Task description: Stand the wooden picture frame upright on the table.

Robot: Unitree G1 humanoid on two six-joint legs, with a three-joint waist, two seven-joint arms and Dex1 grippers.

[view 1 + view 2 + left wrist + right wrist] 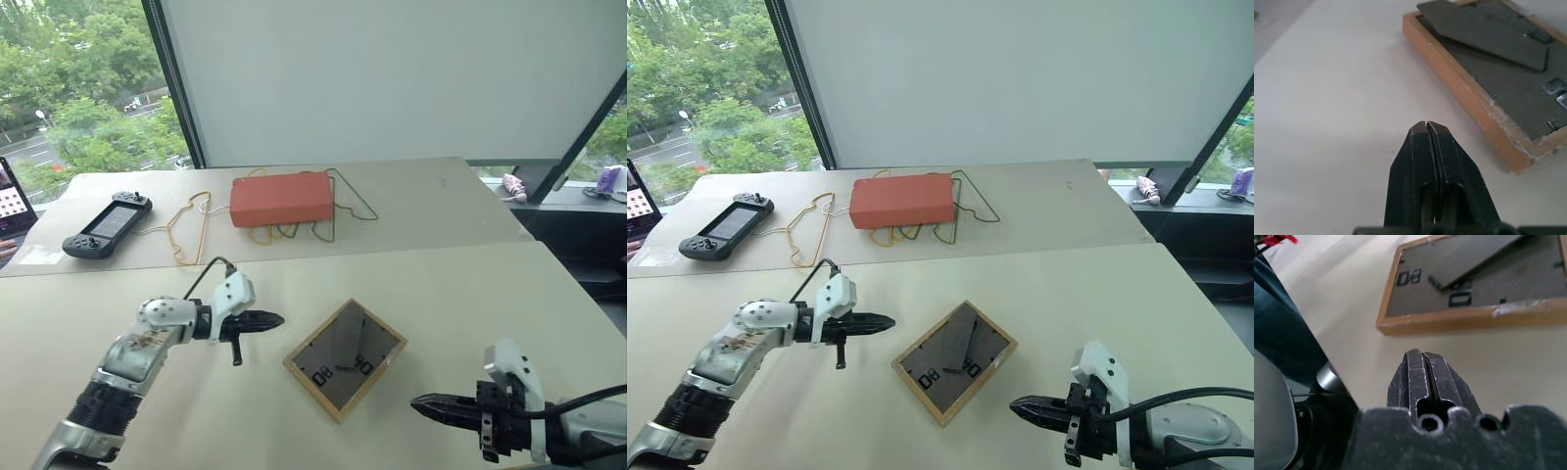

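Lying face-down on the table (pixel 470 294), the wooden picture frame (pixel 345 359) rests flat with its dark grey backing board turned up, its corners set diamond-wise to the near table edge. The prop stand (pixel 361 345) folds against the backing, and black clips (pixel 323 375) sit near the frame's lower corner.

The left gripper (pixel 277 319) hangs just above the tabletop beside the frame's left corner, apart from it, its two black fingers pressed together with nothing between them. The left wrist view shows those fingers (pixel 1425 147) meeting in a thin seam, pointed toward the frame's light-wood edge (pixel 1469 98).

The right gripper (pixel 418 401) hovers near the frame's lower-right side, also clear of the wood, its jaws clenched on nothing. From the right wrist view the closed fingertips (pixel 1422 363) aim at the frame's near rail, with bare beige table in the gap.

On the far half of the table, an orange-red box (pixel 281 199) sits atop a tangle of wire hangers (pixel 191 230). A black handheld game console (pixel 107 224) lies well to the left of them. A small pink object (pixel 513 184) rests on the sill at the right, and green trees fill the window behind the far left corner.
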